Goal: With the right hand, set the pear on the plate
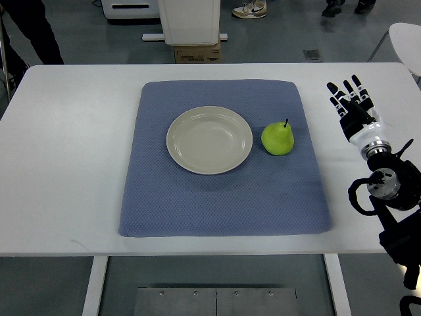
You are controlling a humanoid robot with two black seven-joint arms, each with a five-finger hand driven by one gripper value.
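The right hand is hovering over the white worktop with fingers spread, grasping nothing, well apart from the green pear. The pear is sitting on the blue mat, just beside the cream plate, which is holding nothing.

Green pear just beside empty plate

The right arm runs off the frame's right edge. People's legs and shoes are cropped at the top, as is the white chair.
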